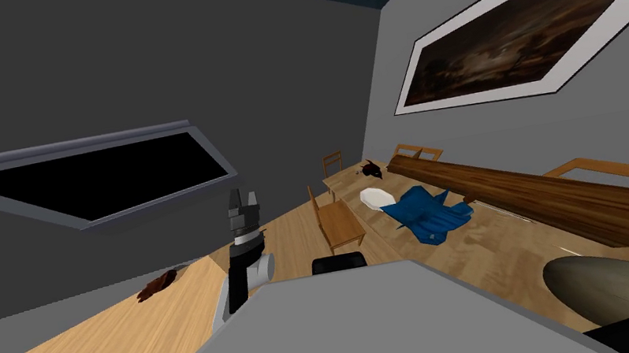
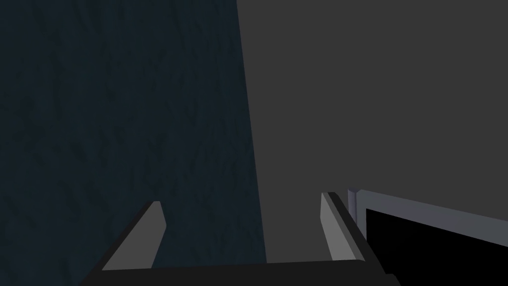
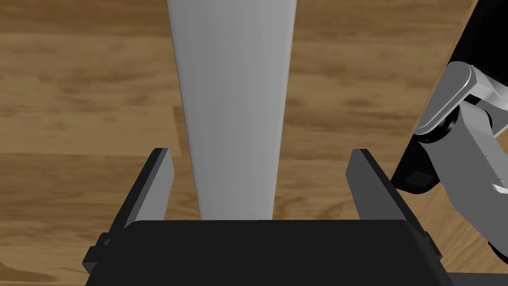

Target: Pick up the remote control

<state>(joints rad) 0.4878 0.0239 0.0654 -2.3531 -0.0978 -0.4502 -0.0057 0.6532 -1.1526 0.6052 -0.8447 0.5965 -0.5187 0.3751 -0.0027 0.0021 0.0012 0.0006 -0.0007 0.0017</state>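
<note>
In the head view, the left claw (image 1: 241, 197) stood raised above the wooden floor (image 1: 129, 321). The remote control was the light-grey bar below the right claw. In the left wrist view, that claw's fingers were spread wide, holding nothing. In the right wrist view, the right claw (image 3: 260, 151) faced the table top, likewise spread and empty. The step was judged to be grasp: grip the remote across its narrow width.
</note>
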